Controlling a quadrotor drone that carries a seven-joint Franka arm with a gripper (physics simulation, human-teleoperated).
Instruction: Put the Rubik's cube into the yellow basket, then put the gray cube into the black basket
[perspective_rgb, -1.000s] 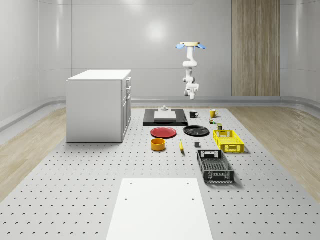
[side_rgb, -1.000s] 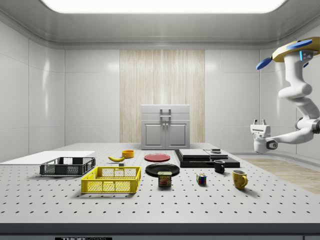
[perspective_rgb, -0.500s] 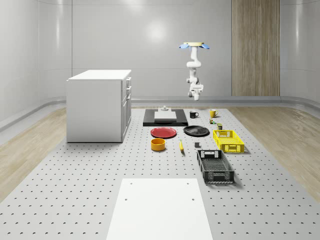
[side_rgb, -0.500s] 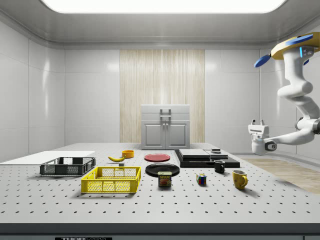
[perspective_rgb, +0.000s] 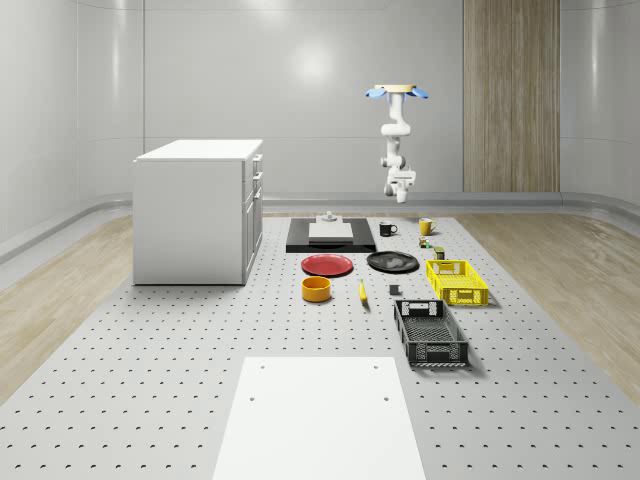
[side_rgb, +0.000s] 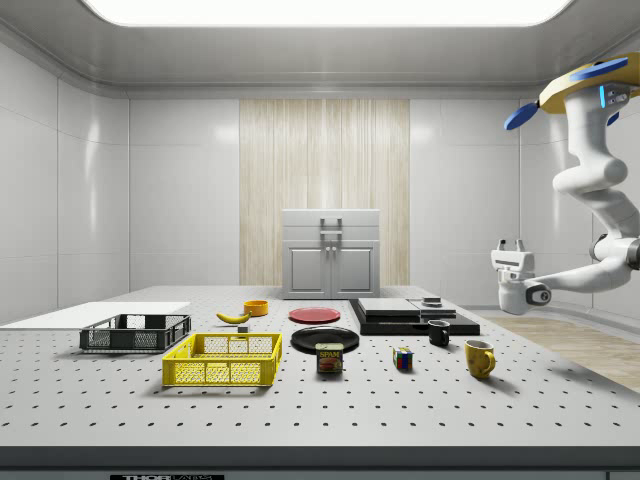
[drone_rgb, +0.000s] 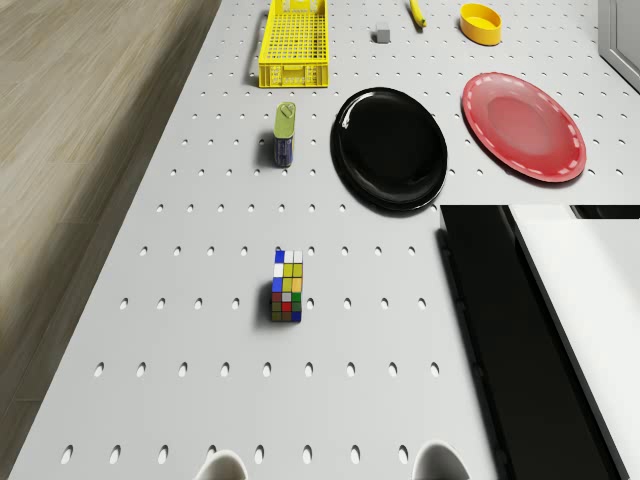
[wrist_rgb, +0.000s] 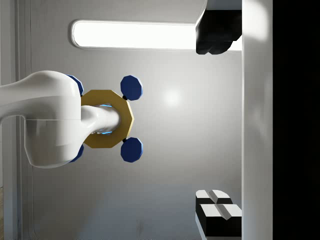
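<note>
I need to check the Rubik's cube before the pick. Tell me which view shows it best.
The drone view: the Rubik's cube sits large, its coloured faces plain. The side view shows it small, between can and black mug. The whole-scene view shows only a speck.

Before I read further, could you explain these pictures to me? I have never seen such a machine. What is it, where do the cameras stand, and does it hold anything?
These are simulator renders. The machine is a flying drone with a white arm hanging under it; the arm ends in a gripper with two fingers. It hovers high above the far end of the table, and holds nothing.

One camera looks along the whole table from afar, one stands at its side, one sits on the drone looking down, and one sits on the wrist.

On the table lie a Rubik's cube, a can, a black plate, a red plate, a yellow basket, a black basket, a yellow bowl, a banana, two mugs and a small gray cube. A white cabinet stands there too.
</note>
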